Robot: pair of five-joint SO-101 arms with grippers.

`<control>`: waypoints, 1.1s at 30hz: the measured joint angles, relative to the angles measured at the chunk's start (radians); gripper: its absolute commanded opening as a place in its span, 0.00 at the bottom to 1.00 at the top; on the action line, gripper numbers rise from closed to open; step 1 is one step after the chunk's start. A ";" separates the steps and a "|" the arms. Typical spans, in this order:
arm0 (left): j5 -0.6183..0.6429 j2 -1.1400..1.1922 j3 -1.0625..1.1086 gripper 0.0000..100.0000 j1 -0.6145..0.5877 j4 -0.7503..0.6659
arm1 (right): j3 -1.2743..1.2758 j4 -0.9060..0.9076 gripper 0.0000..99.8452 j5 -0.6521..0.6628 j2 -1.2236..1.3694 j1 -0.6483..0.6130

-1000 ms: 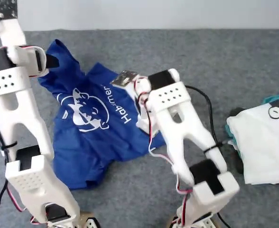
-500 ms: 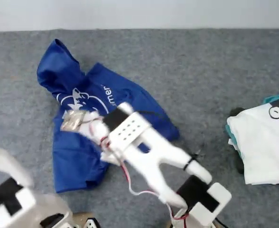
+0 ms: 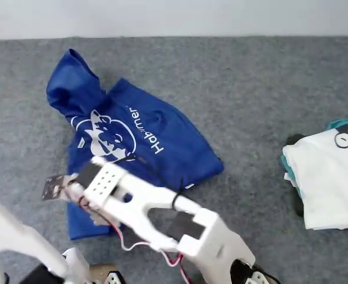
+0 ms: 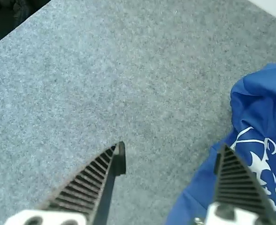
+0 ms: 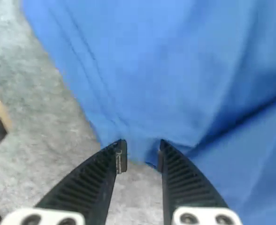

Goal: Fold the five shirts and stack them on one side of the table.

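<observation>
Left gripper [image 4: 171,155] hangs over bare table [image 3: 251,89] at the 8 o'clock corner, jaws spread wide, holding nothing. The blue shirt [image 3: 139,148] lies left of centre, rumpled and print up. The right gripper [image 5: 140,151] reaches across to the shirt's 7 o'clock edge, jaws a narrow gap apart and straddling the edge, nothing clamped that I can see. Risks: a shallow bite on that thin edge could slip, or could lift one layer and drag the bunched cloth. My arm also lies over the shirt, so its cable may snag. The shirt's long axis runs roughly 11 to 4 o'clock. The print's top faces 9 o'clock, so I judge the collar points left. The folded stack [image 3: 331,177] sits at 3 o'clock.
</observation>
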 measured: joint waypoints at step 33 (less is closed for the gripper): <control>0.000 -0.063 0.041 0.30 0.000 0.000 | -0.011 0.244 0.01 0.061 0.003 0.655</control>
